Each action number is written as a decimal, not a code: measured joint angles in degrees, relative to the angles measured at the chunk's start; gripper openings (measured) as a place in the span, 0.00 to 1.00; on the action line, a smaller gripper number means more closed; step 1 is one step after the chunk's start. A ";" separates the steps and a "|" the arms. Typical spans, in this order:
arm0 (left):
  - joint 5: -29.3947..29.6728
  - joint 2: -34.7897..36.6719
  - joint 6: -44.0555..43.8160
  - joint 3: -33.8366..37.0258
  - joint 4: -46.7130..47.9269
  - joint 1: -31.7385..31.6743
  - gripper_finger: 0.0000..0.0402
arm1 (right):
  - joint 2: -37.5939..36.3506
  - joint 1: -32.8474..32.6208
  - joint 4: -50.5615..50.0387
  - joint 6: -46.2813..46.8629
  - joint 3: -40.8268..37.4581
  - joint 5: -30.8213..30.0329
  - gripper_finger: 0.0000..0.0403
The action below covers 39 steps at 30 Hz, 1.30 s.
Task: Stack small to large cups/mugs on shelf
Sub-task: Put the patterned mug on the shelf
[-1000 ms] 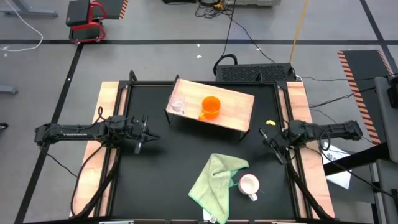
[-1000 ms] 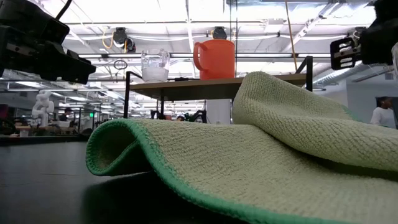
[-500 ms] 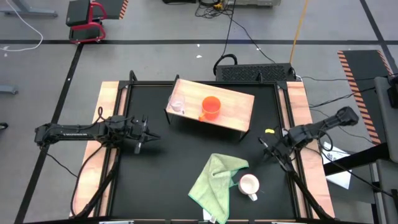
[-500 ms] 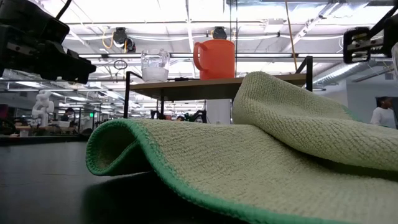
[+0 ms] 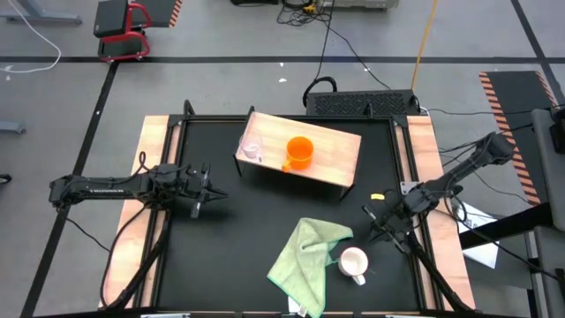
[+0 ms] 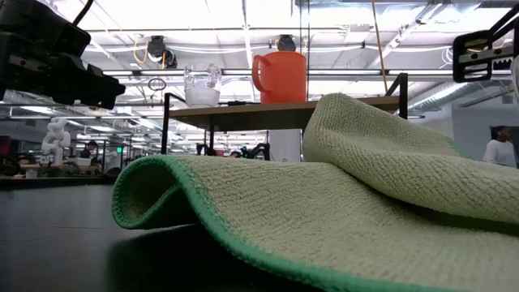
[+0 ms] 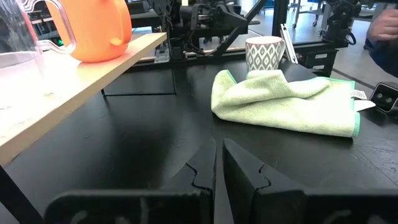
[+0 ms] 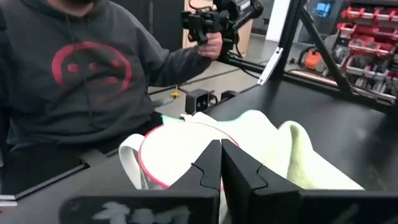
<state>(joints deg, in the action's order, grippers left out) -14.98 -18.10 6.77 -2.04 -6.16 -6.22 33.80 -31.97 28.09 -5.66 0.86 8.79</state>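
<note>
The light-wood shelf [image 5: 305, 163] stands at the table's far middle. On it stand the small clear glass cup [image 5: 251, 150] and, to its right, the orange mug [image 5: 299, 152], both upright on their bases. The white mug [image 5: 354, 262] stands on the tabletop near the front right, against the light green cloth [image 5: 305, 256]. My right gripper [image 5: 372, 216] is shut, level, just above and behind the white mug [image 8: 177, 155], touching nothing. My left gripper [image 5: 208, 193] waits shut at the table's left, holding nothing.
A small yellow patch shows near my right gripper. Wooden strips [image 5: 154, 177] run along both table sides. A person in a grey hoodie [image 8: 74, 81] stands just off the table beyond the white mug, holding a device.
My right gripper has swung toward the table's near edge and a little down, toward the white mug, turning as it went. It has stayed shut. The cups, the cloth and my left arm have kept still.
</note>
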 joint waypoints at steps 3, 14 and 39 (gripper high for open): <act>0.00 0.00 -0.10 0.00 -0.01 -0.01 0.08 | 3.73 -1.10 4.64 -0.84 -0.02 -0.01 0.00; 0.00 -0.01 -0.53 0.00 0.03 -0.01 0.08 | 12.44 -2.31 12.41 -2.11 2.31 -0.12 0.00; 0.00 -0.01 -0.68 0.00 1.62 0.00 0.08 | 21.69 -3.69 -34.77 0.94 39.19 -10.26 0.19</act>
<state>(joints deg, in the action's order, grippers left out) -14.98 -18.11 6.09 -2.04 -4.54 -6.22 55.50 -35.66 -6.68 -4.71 40.05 -1.47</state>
